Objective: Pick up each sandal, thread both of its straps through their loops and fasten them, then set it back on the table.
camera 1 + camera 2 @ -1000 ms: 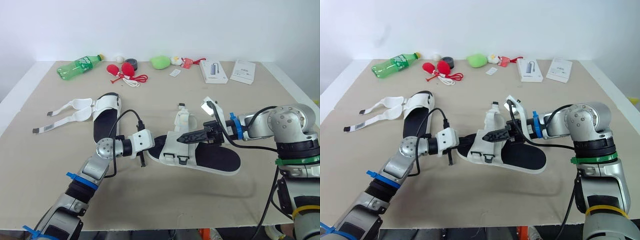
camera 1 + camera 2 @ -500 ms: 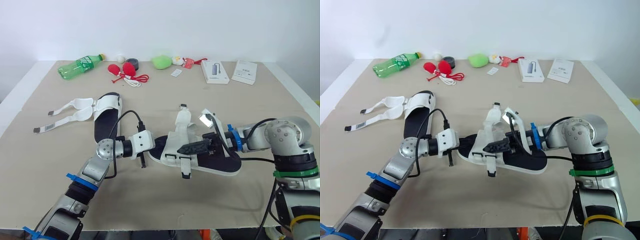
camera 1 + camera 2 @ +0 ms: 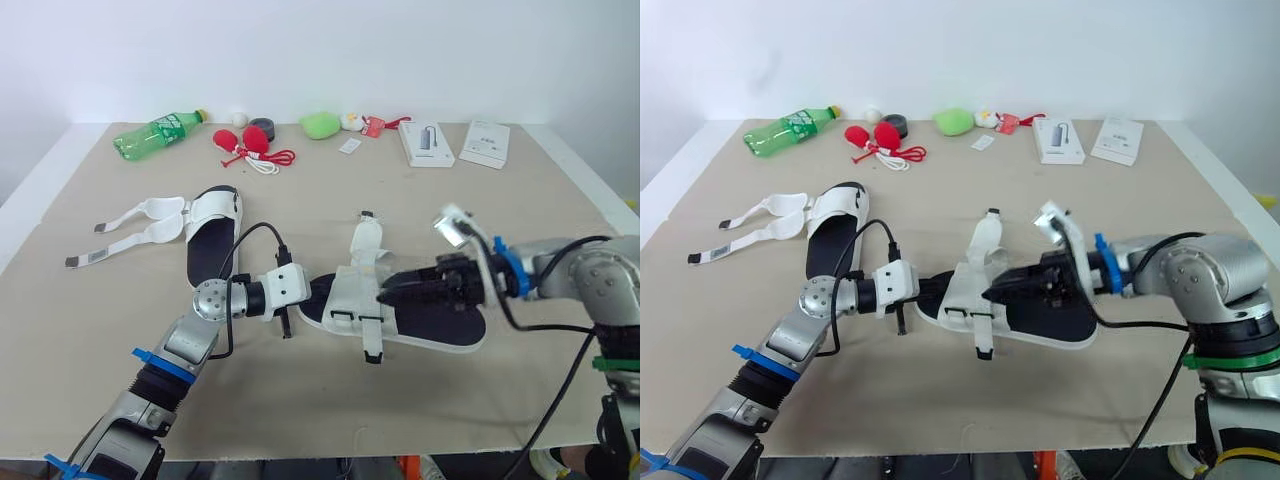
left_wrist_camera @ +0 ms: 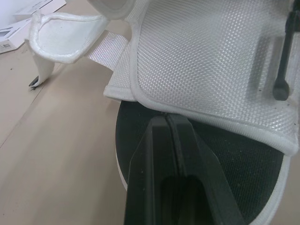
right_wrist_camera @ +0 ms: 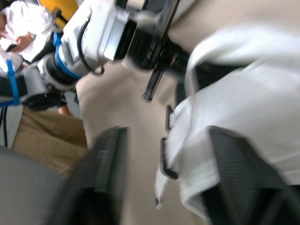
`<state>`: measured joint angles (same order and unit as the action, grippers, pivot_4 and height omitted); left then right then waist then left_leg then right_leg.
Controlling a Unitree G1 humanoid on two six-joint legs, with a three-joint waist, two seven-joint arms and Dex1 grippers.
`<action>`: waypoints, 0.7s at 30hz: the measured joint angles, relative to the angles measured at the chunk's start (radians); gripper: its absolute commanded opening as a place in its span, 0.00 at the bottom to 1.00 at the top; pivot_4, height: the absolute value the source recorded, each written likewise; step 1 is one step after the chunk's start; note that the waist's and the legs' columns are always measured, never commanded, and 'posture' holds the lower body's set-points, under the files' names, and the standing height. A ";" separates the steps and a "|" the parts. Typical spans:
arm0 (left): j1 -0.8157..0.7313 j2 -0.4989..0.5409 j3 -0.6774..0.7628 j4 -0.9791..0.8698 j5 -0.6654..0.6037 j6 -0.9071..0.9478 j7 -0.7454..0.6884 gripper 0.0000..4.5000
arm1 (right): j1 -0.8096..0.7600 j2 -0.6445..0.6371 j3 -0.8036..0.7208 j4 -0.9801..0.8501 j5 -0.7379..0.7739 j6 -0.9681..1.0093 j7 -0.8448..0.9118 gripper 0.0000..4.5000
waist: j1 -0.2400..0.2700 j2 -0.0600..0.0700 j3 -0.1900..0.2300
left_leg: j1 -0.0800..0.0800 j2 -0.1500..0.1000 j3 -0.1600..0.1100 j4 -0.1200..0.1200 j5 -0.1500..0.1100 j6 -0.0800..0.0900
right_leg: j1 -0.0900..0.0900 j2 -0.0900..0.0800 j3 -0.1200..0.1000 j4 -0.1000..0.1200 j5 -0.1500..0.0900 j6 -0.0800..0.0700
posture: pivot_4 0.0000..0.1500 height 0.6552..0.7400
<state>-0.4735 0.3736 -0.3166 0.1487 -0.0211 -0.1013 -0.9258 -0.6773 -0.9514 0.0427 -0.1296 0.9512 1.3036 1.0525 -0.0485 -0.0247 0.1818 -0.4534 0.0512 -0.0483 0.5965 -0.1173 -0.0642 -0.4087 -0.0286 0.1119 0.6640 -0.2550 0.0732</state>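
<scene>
The sandal (image 3: 425, 328) lies near the middle of the table (image 3: 300, 420), towards the front edge. One strap (image 3: 367, 235) points to the far edge. The left gripper (image 4: 166, 119) covers one end of it, fingers closed to a thin seam against the white upper; whether they pinch anything is unclear. The right gripper (image 3: 385, 290) hides part of the footbed, fingers about half open, tips by the upper's right edge. A second sandal (image 3: 212, 235) lies towards the left edge. A green bottle (image 3: 160, 130) and white boxes (image 3: 427, 142) line the far edge.

A green bottle (image 3: 160, 132) lies upper left on the table (image 3: 90, 300). Along the top sit red pouches (image 3: 250, 141), a green lump (image 3: 320, 124) and two white boxes (image 3: 427, 142).
</scene>
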 measured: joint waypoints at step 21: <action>-0.016 0.029 0.031 0.036 -0.004 -0.005 0.008 0.00 | 0.215 0.115 0.105 -0.105 -0.140 -0.174 0.035 0.94 | -0.005 -0.001 0.000 | 0.001 0.001 0.001 0.004 -0.001 0.000 | 0.000 0.000 0.000 0.000 0.004 -0.001 | 1.00 1.00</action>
<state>-0.4895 0.4026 -0.2858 0.1847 -0.0251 -0.1059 -0.9182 -0.4625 -0.8368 0.1476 -0.2342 0.8114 1.1293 1.0874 -0.0536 -0.0255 0.1814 -0.4521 0.0518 -0.0473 0.6008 -0.1185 -0.0643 -0.4085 -0.0287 0.1122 0.6640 -0.2513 0.0721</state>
